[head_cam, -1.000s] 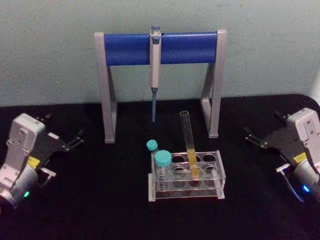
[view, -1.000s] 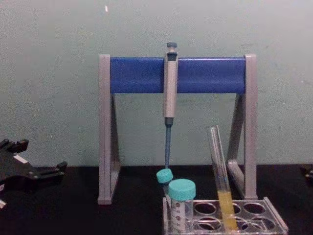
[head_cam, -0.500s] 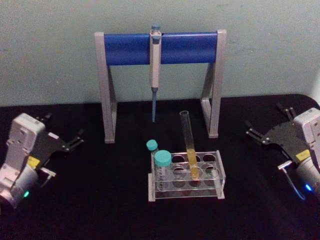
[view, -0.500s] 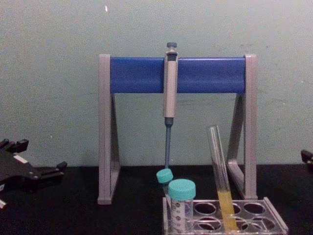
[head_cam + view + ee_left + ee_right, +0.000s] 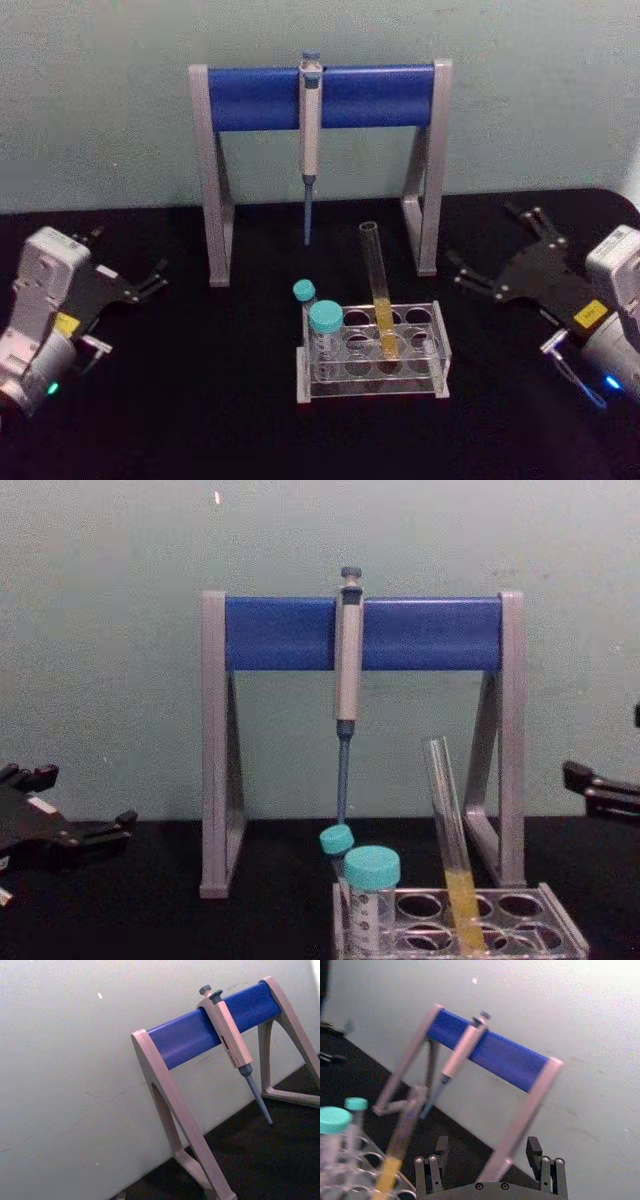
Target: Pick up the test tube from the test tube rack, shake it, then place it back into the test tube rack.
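The test tube (image 5: pixel 376 280) is a long clear glass tube with yellow-orange liquid at its bottom. It leans in a back hole of the clear test tube rack (image 5: pixel 434 352) at the table's middle, and shows from the side in the chest view, test tube (image 5: pixel 450 825) in rack (image 5: pixel 563 935). My right gripper (image 5: pixel 492 246) hovers open to the right of the rack, apart from the tube, its fingers pointing left. In the right wrist view the tube (image 5: pixel 404 1142) lies ahead, off to one side of the open gripper (image 5: pixel 487 1171). My left gripper (image 5: pixel 128 254) rests open at the far left.
Two teal-capped tubes (image 5: pixel 325 320) stand at the rack's left end. Behind the rack stands a grey-and-blue pipette stand (image 5: pixel 320 97) with a pipette (image 5: pixel 310 140) hanging from it. The black table (image 5: pixel 200 400) ends at the wall behind.
My right gripper has moved left toward the rack and swung its open fingers into the chest view. The left arm, the tube and the rack have not moved.
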Motion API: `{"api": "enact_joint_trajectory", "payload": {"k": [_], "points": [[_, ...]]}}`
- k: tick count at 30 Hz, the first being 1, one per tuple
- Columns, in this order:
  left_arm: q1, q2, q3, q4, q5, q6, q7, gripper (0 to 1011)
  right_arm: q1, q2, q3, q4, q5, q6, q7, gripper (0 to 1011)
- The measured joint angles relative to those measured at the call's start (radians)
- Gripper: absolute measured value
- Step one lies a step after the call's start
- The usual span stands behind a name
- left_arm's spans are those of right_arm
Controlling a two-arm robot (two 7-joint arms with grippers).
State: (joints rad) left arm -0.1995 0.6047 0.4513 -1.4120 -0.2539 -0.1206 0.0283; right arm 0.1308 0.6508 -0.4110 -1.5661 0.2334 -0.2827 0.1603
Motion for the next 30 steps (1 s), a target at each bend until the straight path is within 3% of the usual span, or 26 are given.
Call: {"api": "enact_joint_trajectory", "payload": {"k": [6,14,20,30], "points": [[0.0,0.0,0.0,0.0,0.0,0.0,0.0,1001,0.023,-0.02,-0.017,0.0,0.047,0.004,0.093,1000],[0.0,0.0,0.0,0.0,0.0,0.0,0.0,1001,0.077,-0.082,-0.042,0.038,0.134,0.059,0.216,1000],[0.0,0.0,0.0,0.0,0.0,0.0,0.0,1001,0.114,-0.12,-0.05,0.065,0.169,0.134,0.263,1000],[0.0,0.0,0.0,0.0,0.0,0.0,0.0,1001,0.169,-0.172,-0.058,0.12,0.19,0.256,0.305,1000]]}}
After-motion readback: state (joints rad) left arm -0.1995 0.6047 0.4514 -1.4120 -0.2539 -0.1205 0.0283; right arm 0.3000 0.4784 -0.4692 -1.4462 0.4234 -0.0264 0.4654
